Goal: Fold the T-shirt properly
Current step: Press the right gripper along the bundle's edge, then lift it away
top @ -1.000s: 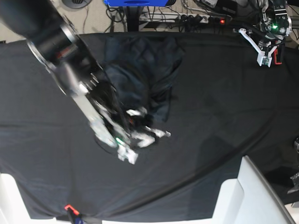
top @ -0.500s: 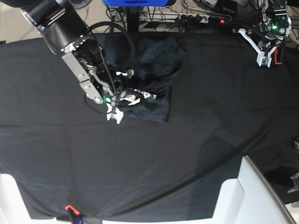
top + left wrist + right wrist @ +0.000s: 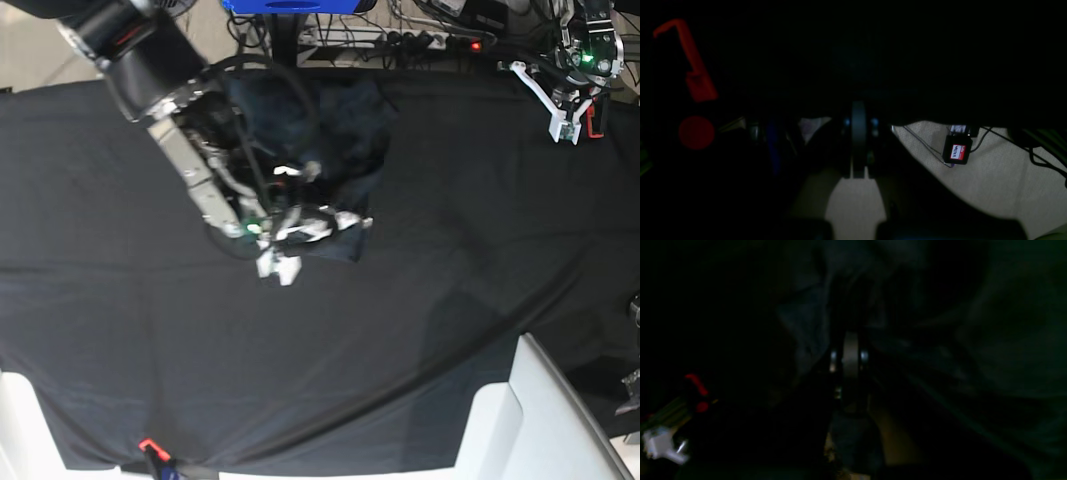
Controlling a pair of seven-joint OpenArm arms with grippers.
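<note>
Right tool point(image 3: 300, 228) lowered over T-shirt point(image 3: 340, 130) front edge, jaws closed (grip on cloth not discernible). Left tool point(image 3: 568, 125) parked at tabletop point(image 3: 480, 260) far corner, jaws closed.

Clearance around right gripper point(image 3: 330, 222)
T-shirt point(image 3: 345, 120) bunched ahead of it; bare tablecloth point(image 3: 480, 250) beside and behind looks passable, though wrist views are dark.

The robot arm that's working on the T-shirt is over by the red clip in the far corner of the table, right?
No. The base view shows the right gripper at the T-shirt mid-table; the left gripper sits by the red clip.
</note>
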